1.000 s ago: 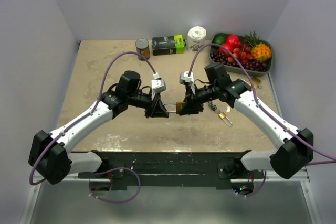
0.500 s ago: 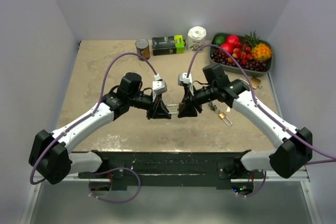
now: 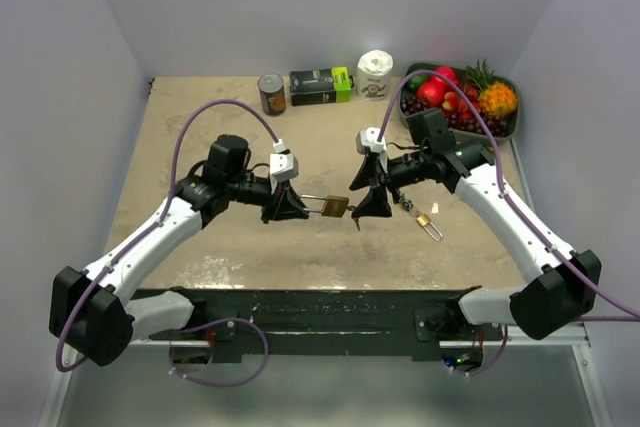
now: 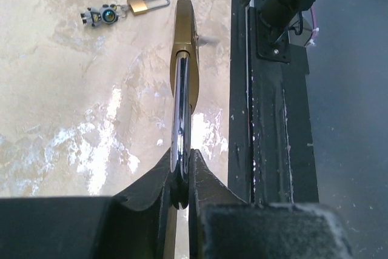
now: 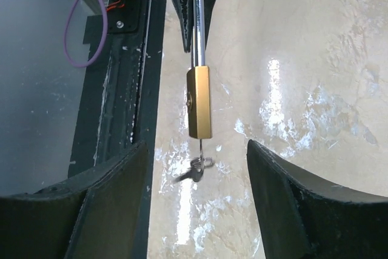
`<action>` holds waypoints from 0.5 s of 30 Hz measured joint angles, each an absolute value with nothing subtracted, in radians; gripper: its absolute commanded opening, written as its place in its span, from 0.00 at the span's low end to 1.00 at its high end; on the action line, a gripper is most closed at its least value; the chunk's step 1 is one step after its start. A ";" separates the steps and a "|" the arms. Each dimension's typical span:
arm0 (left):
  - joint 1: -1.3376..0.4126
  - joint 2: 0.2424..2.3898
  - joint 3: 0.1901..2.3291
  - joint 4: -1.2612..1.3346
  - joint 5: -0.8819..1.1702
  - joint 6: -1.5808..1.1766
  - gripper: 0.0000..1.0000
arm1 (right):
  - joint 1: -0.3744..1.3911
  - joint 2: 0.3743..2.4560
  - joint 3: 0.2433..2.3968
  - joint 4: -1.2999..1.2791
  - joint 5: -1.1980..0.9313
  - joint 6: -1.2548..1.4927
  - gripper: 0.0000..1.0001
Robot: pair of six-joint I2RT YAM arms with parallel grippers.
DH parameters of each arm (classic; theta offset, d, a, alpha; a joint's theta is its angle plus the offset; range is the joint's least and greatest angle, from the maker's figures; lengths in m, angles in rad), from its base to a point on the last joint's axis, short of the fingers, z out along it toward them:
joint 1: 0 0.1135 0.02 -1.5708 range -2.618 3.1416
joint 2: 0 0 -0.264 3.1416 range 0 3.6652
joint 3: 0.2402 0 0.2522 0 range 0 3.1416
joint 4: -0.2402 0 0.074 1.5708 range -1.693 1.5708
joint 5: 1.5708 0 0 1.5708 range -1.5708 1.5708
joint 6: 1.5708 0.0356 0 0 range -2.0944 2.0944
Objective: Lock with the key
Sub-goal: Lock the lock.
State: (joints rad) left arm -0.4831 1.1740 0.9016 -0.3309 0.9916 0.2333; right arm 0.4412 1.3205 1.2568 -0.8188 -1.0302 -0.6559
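Beige mottled table point(image 3: 200, 117), black rail along near edge. Left arm point(image 3: 150, 237) and right arm point(image 3: 510, 212) reaching in toward table centre, tips facing each other. Fruit tray point(image 3: 512, 125) at far right corner, full of red, green and orange fruit. Green-and-black box point(image 3: 320, 85) at far edge, brown can point(image 3: 271, 92) just left of it, white tub point(image 3: 375, 72) just right of it.

Left gripper point(image 4: 182, 171) narrow, clamped on steel shackle point(image 4: 180, 107) of brass padlock point(image 3: 335, 207). Padlock held off the table, lying level, body pointing at right arm. Right gripper point(image 3: 364, 197) wide, holding nothing, fingers point(image 5: 115, 198) spread to either side of padlock's end, not touching it.

Small padlock point(image 3: 431, 224) flat on table below right arm, shackle toward near edge, little charm attached, well apart from both grippers.

Key point(image 5: 196, 171) hanging off free end of padlock body on a thin stem, between the spread right fingers, blurred; cannot tell how far in.
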 measured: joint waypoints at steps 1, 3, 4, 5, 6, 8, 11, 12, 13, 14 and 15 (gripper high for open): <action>-0.479 1.173 0.902 -0.344 0.992 0.245 0.00 | 0.439 1.320 1.259 -0.828 -1.029 -0.662 0.67; -0.471 1.170 0.902 -0.367 0.992 0.260 0.00 | 0.438 1.320 1.261 -0.838 -1.027 -0.669 0.66; -0.470 1.168 0.903 -0.376 0.991 0.266 0.00 | 0.438 1.320 1.261 -0.842 -1.026 -0.672 0.65; -0.468 1.166 0.904 -0.383 0.991 0.272 0.00 | 0.437 1.320 1.261 -0.846 -1.023 -0.674 0.65; -0.466 1.165 0.906 -0.388 0.992 0.274 0.00 | 0.437 1.320 1.261 -0.848 -1.020 -0.675 0.64; -0.466 1.161 0.908 -0.390 0.992 0.277 0.00 | 0.437 1.320 1.261 -0.852 -1.019 -0.675 0.63; -0.466 1.155 0.913 -0.389 0.992 0.275 0.00 | 0.437 1.320 1.254 -0.844 -1.016 -0.672 0.61; -0.466 1.153 0.913 -0.387 0.992 0.273 0.00 | 0.437 1.319 1.249 -0.836 -1.015 -0.665 0.61; -0.466 1.151 0.913 -0.383 0.992 0.270 0.00 | 0.437 1.317 1.238 -0.819 -1.013 -0.654 0.61; -0.466 1.150 0.913 -0.377 0.992 0.262 0.00 | 0.437 1.313 1.222 -0.798 -1.013 -0.640 0.63; -0.466 1.149 0.913 -0.371 0.993 0.253 0.00 | 0.437 1.311 1.211 -0.786 -1.012 -0.627 0.67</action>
State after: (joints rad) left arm -0.4664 1.1488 0.9127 -0.3710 0.9928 0.2527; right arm 0.4374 1.3106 1.2114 -0.7856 -1.0122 -0.6273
